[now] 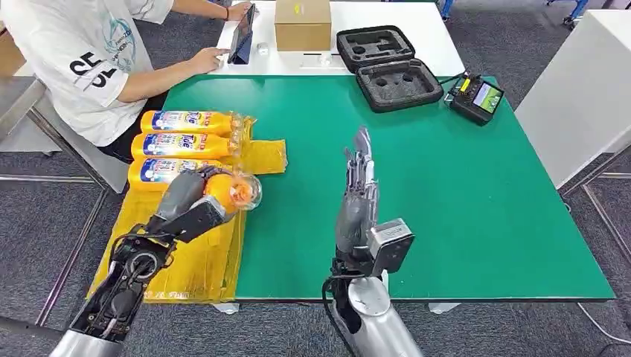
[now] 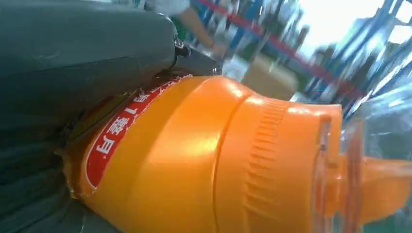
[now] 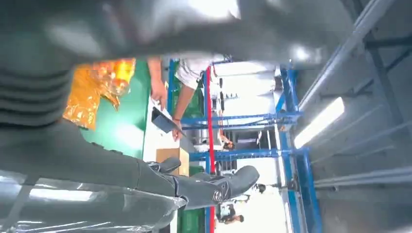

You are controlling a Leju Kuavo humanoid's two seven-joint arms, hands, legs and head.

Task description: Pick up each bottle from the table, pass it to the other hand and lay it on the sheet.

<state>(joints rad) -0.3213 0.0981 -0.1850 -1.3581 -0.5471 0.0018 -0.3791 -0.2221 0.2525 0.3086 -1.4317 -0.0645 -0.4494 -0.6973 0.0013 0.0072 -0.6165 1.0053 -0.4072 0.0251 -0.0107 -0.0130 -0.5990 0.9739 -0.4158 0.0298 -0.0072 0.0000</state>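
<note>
- The left hand [image 1: 195, 195] grasps an orange bottle [image 1: 236, 190] over the yellow sheet [image 1: 186, 260]; its grey cover hides most of the bottle's body, so in the head view mainly the shoulder and the clear plastic cap end are seen.
- Whether the held bottle touches the sheet or is held above it cannot be told.
- In the left wrist view the held bottle [image 2: 204, 160] is glossy moulded plastic with a ribbed collar and a red label edge; the label print is cut off by the hand [image 2: 73, 73].
- Three more bottles [image 1: 186, 144] lie side by side on the sheet, just beyond the held one, smooth orange with blue and white labels; the nearest is partly covered by the left hand.
- The sheet is crinkled, shiny film, draped over the near-left corner of the green table [image 1: 461, 216].
- The right hand [image 1: 360, 186] stands upright over the table, well apart from the sheet, fingers straight and released, holding nothing.
- In the right wrist view the right hand [image 3: 194, 187] is blurred.
- Beyond the sheet a person [image 1: 89, 52] sits, cut off by the frame edge, hands at a tablet [image 1: 242, 35].
- On the far side from the sheet lie a cardboard box [image 1: 303, 24], an open black foam-lined case [image 1: 388, 67] and a handheld controller [image 1: 476, 97].
</note>
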